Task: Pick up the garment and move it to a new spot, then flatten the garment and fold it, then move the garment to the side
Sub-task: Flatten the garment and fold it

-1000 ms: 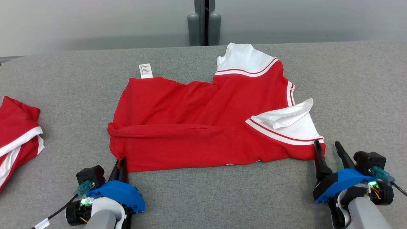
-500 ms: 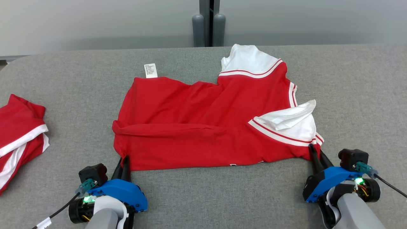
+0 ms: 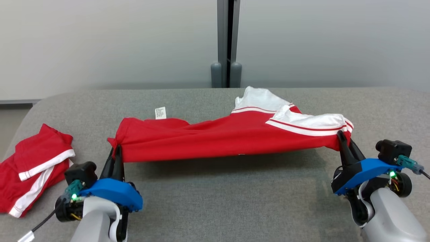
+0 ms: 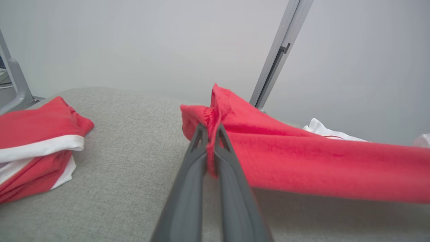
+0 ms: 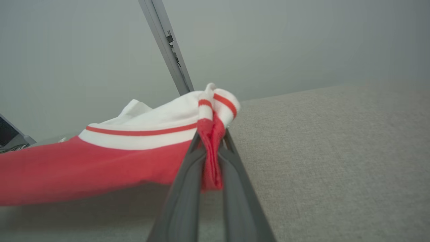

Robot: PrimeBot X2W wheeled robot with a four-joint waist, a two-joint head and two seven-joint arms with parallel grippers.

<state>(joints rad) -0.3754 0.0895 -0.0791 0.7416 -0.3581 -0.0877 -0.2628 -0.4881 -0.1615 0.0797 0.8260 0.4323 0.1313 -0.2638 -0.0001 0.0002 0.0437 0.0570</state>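
Observation:
The garment (image 3: 215, 139) is a red shirt with white, red-striped sleeves. It hangs stretched between both grippers, its near edge lifted off the grey table (image 3: 235, 208) and its far part still resting on it. My left gripper (image 3: 114, 149) is shut on the garment's near left corner (image 4: 210, 124). My right gripper (image 3: 343, 138) is shut on the near right corner by the white sleeve (image 5: 211, 127). A white label (image 3: 160, 113) sticks up at the far left edge.
A second red and white garment (image 3: 32, 168) lies crumpled at the table's left edge, also in the left wrist view (image 4: 37, 148). A grey post (image 3: 226, 43) stands behind the table against a pale wall.
My right gripper closed on the right corner. Both grippers then lifted the near edge, pulling the garment taut off the table. The head camera tilted up.

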